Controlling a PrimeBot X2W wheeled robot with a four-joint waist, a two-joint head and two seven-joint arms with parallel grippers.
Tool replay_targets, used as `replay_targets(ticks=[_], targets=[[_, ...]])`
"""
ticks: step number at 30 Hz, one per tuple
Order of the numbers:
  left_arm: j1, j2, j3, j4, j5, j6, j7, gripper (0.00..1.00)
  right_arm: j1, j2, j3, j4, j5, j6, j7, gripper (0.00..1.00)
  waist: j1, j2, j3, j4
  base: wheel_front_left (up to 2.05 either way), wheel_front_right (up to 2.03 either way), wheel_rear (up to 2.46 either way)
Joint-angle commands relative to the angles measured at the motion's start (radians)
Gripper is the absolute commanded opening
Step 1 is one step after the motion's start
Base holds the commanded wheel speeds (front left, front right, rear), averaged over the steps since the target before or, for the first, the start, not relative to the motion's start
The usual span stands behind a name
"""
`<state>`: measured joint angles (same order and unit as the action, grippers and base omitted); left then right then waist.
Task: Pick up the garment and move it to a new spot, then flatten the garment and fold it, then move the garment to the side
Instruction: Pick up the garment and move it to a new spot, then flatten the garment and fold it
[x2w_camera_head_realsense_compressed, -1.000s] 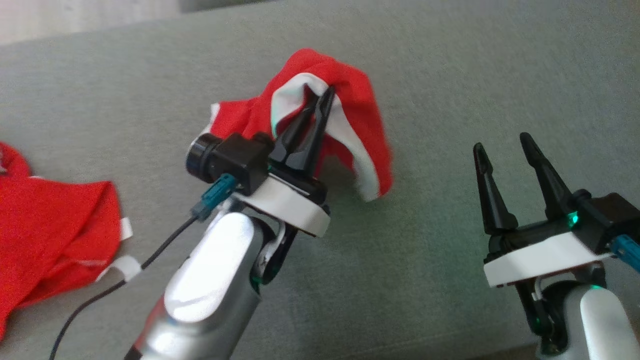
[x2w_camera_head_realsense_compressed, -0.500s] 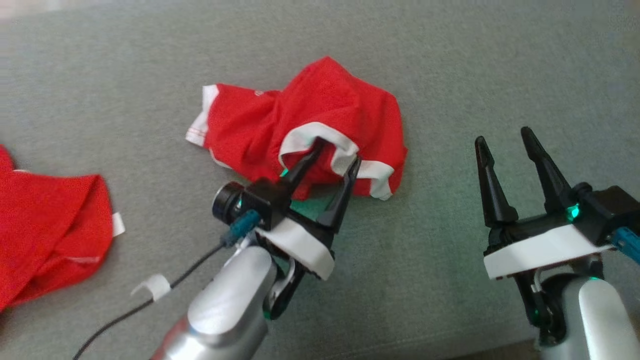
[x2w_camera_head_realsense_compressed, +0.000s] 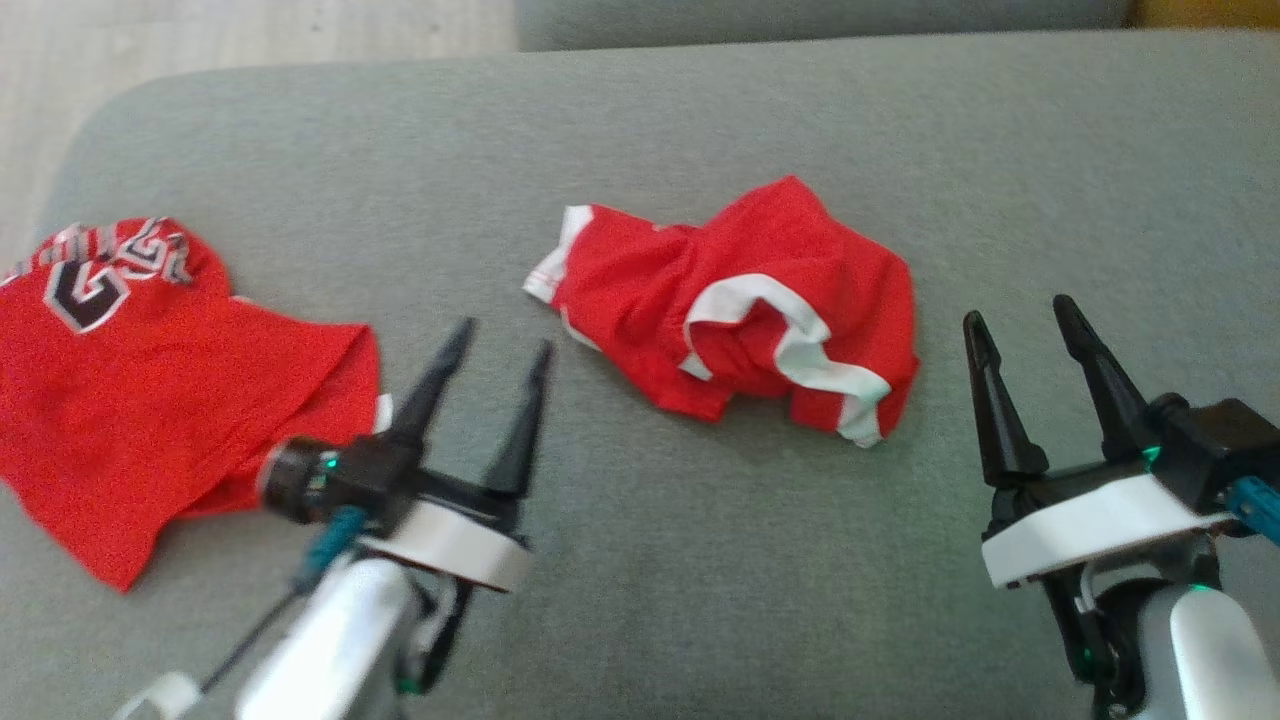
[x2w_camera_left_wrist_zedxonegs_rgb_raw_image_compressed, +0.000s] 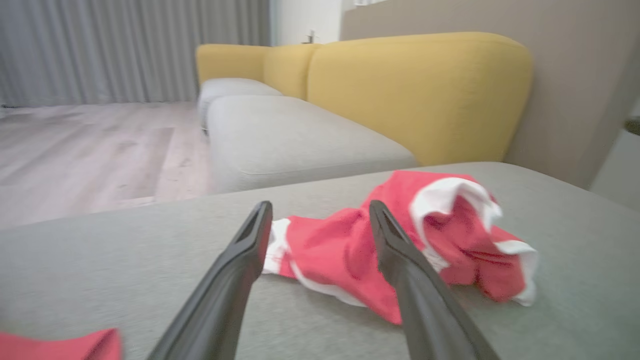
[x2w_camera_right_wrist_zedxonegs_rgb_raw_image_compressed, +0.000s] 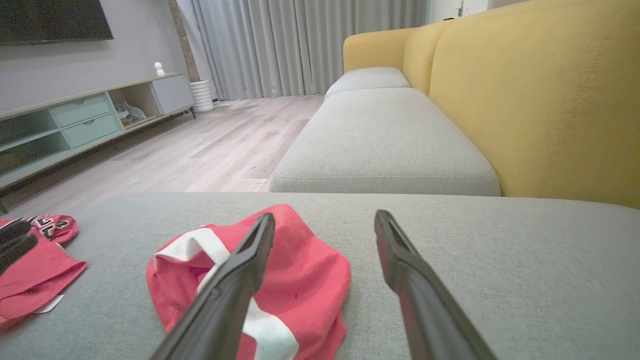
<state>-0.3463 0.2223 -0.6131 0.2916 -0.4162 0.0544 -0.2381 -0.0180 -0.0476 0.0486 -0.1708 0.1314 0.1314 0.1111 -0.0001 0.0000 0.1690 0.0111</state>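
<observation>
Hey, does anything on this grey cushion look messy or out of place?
The red garment with white trim lies crumpled in a heap on the grey fabric cushion, bunched, not flat. The left gripper and right gripper are both open, apart from it.

Bold black characters (x2w_camera_head_realsense_compressed: 100, 275) with white outlines are showing on the flat red fabric jersey (x2w_camera_head_realsense_compressed: 170, 400) lying at the left end of the grey sofa cushion (x2w_camera_head_realsense_compressed: 700, 560). They are sitting upside down to the head camera and blurring too much to read. The right wrist view is catching the same print, too small to make out.
</observation>
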Motion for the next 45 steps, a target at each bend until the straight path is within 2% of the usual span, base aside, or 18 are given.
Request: replay_targets(ticks=[1, 9, 15, 30, 45], targets=[[-0.012, 0.039, 0.061, -0.041, -0.007, 0.011, -0.011, 1.0, -0.01, -0.003, 0.015, -0.044, -0.005, -0.001, 0.005, 1.0, 0.0001, 0.0, -0.025, 0.039, 0.0, 0.0, 0.0], [0.048, 0.15, 0.21, -0.08, -0.051, 0.049, -0.021, 1.0, 0.027, -0.003, -0.007, -0.049, -0.012, -0.001, 0.018, 1.0, 0.0001, 0.0, -0.059, 0.089, 0.0, 0.0, 0.0], [0.137, 0.196, 0.256, -0.114, -0.074, 0.072, -0.018, 1.0, 0.063, -0.003, -0.017, -0.046, -0.012, -0.001, 0.026, 1.0, 0.0001, 0.0, -0.095, 0.08, 0.0, 0.0, 0.0], [0.296, 0.227, 0.226, -0.214, -0.082, 0.128, 0.067, 1.0, 0.156, -0.003, -0.015, -0.052, 0.019, -0.001, 0.037, 1.0, 0.0001, 0.0, -0.185, 0.041, 0.0, 0.0, 0.0], [0.304, 0.232, 0.222, -0.234, -0.096, 0.14, 0.086, 1.0, 0.162, -0.003, -0.016, -0.055, 0.029, -0.001, 0.039, 1.0, 0.0001, 0.0, -0.185, 0.043, 0.0, 0.0, 0.0]])
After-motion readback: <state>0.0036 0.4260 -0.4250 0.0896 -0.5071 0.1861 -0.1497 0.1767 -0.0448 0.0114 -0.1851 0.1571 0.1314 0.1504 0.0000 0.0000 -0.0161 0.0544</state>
